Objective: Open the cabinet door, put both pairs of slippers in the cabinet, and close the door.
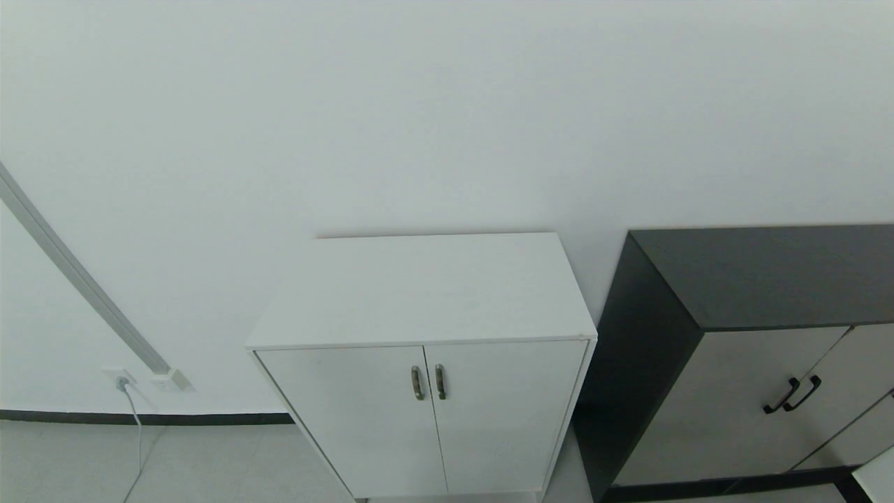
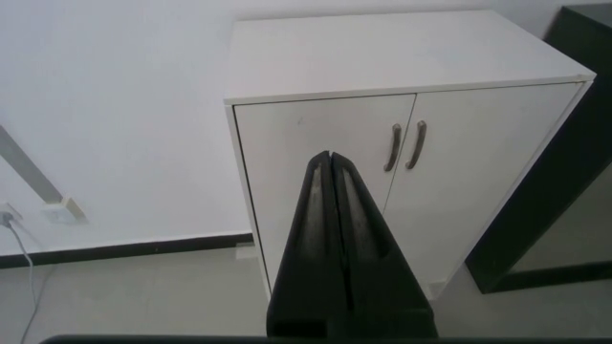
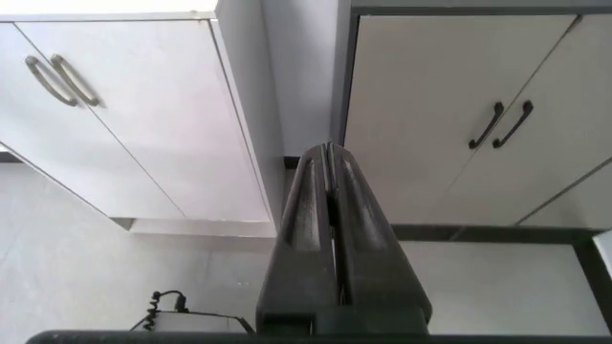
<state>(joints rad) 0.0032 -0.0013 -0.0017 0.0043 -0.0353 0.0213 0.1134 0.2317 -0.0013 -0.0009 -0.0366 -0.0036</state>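
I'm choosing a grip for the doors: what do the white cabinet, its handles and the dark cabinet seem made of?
White cabinet: likely laminated board, smooth matte white, flat panels, crisp edges. Handles: probably metal, brownish-grey with a dull sheen. Dark cabinet: seemingly board too, faint grain on its black top, plain grey doors.

It was a plain, sparsely furnished indoor room, a hallway or a test space; which one could not be told. A bare white wall (image 1: 419, 105) met a pale floor (image 1: 209, 461) at a dark skirting (image 1: 140, 418). Grey trunking (image 1: 70, 269) slanted down the wall to a socket (image 1: 120, 378) with a cord (image 1: 138, 433) plugged in. A white cabinet (image 1: 419, 293) and a black cabinet (image 1: 649, 363) stood side by side against the wall, each with paired door handles.
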